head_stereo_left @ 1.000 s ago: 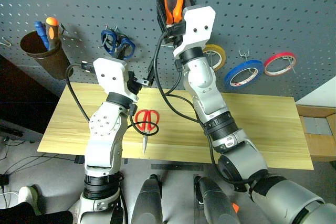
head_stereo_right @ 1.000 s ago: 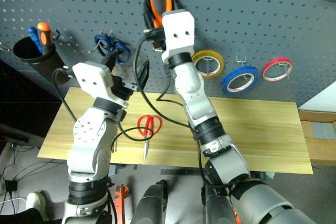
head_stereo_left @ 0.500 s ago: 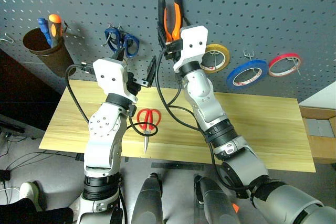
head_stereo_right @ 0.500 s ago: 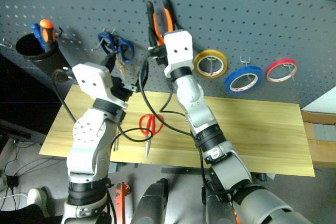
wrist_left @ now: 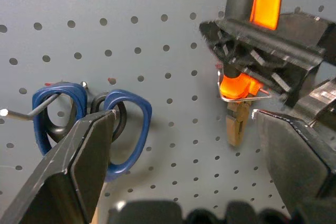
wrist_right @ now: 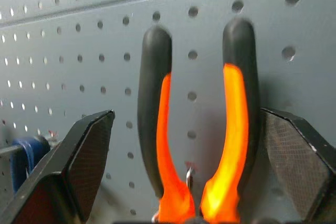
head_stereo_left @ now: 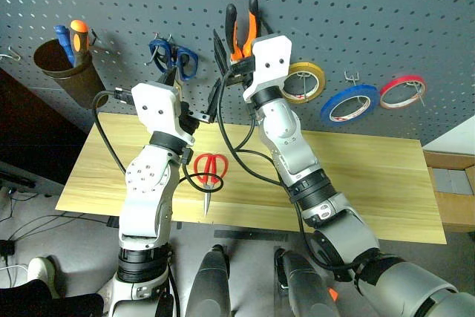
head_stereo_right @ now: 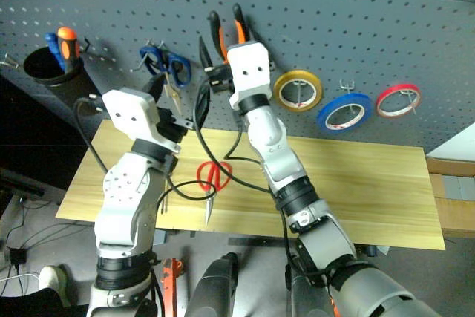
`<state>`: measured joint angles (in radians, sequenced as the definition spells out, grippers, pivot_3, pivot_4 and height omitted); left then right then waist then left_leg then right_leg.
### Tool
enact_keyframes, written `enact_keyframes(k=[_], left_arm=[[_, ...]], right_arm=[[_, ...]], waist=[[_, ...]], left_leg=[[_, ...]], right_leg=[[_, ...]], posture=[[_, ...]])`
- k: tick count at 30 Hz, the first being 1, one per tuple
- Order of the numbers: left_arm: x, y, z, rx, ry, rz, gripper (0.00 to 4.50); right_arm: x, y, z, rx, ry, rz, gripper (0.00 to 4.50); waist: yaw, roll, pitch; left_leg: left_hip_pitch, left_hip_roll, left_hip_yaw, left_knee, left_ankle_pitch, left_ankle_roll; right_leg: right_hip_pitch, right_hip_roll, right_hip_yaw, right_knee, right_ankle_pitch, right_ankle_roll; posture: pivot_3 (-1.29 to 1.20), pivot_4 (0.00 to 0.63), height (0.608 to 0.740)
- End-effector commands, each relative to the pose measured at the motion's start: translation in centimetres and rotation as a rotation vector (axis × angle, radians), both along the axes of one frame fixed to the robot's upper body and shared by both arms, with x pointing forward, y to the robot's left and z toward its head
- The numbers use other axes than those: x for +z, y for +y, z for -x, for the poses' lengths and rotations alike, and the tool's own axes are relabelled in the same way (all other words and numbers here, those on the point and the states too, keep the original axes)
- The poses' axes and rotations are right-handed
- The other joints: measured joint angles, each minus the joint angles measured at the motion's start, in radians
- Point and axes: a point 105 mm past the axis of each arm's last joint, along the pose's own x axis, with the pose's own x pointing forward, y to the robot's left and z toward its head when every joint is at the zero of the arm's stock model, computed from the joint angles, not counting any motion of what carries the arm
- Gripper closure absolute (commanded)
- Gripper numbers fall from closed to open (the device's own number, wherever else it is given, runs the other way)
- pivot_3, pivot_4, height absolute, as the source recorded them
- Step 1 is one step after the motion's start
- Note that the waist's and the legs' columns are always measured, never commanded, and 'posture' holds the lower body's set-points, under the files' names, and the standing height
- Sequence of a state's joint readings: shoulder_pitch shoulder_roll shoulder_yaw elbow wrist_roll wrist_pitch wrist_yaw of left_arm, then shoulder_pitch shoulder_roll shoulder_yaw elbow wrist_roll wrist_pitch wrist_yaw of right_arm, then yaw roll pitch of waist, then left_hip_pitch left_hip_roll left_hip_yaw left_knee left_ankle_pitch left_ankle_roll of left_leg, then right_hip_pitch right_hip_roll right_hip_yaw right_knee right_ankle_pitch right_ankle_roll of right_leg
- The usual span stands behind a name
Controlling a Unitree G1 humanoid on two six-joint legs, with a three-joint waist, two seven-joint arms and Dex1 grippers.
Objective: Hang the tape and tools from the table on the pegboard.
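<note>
On the pegboard, at far left, a brown cup hangs with a blue and an orange tool handle standing in it. Next along, blue-handled scissors hang from a hook.

The left gripper is raised in front of the pegboard, just beside the blue-handled scissors. Its fingers stand wide apart and hold nothing.

Below it, on the table, the red-handled scissors lie flat with the blades pointing toward the near edge. A slim dark shaft shows beside the left arm in the right eye view; it may be the screwdriver, but too little of it shows to be sure.

The pliers hang on the pegboard, handles up, on a small metal hook. The right gripper is raised at the pliers. Its fingers are spread wide, one on either side of the handles and apart from them.

To the right of the pliers, three rolls hang on hooks in a row: a yellow roll, the blue tape and a red roll.
</note>
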<state>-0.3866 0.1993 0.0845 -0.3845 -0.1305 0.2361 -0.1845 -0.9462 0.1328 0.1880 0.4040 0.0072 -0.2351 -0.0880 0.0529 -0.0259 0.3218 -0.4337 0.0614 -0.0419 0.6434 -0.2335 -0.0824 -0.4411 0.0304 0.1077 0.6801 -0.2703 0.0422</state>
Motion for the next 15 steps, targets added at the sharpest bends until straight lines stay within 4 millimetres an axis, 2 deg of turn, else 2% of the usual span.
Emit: enact_keyframes(k=[1,5,9,12,15], left_arm=[[0.9,-0.3,0.4,-0.005,-0.056,-0.006,0.0],[0.3,-0.6,0.2,-0.017,-0.032,-0.015,0.0],[-1.4,-0.5,0.1,0.021,0.028,-0.07,0.0],[-4.2,-1.0,1.1,0.026,0.136,-0.1,0.0],[-5.8,-1.0,1.6,0.035,0.211,-0.086,0.0]], right_arm=[[0.7,-0.5,1.9,0.024,-0.051,-0.02,0.12],[-0.5,-0.4,3.5,0.118,-0.036,0.068,0.12],[-2.0,-1.2,5.2,0.179,-0.03,0.168,0.12],[-3.9,-3.7,6.5,0.211,0.022,0.269,0.12],[-5.1,-4.8,7.4,0.263,0.088,0.322,0.12]], waist=[[0.0,0.0,0.0],[-0.001,0.0,0.0],[-0.005,0.0,0.0],[-0.006,0.0,0.0],[-0.009,0.0,0.0]], left_leg=[[0.0,0.0,0.0,0.0,0.0,0.0],[0.0,0.0,0.0,0.0,0.0,0.0],[0.0,0.0,0.0,0.0,0.0,0.0],[0.0,0.0,-0.001,0.0,0.0,0.0],[0.0,0.0,-0.002,0.0,0.0,0.0]], right_leg=[[0.0,0.0,0.0,0.0,0.0,0.0],[0.0,0.0,-0.001,0.0,0.0,0.0],[0.0,-0.001,-0.002,0.0,0.0,0.0],[0.001,-0.001,-0.003,0.0,0.0,0.0],[0.001,-0.003,-0.004,-0.001,0.0,0.0]], posture=[[0.2,0.319,0.74],[0.18,0.315,0.74],[0.16,0.311,0.74],[0.14,0.306,0.74],[0.13,0.307,0.74]])
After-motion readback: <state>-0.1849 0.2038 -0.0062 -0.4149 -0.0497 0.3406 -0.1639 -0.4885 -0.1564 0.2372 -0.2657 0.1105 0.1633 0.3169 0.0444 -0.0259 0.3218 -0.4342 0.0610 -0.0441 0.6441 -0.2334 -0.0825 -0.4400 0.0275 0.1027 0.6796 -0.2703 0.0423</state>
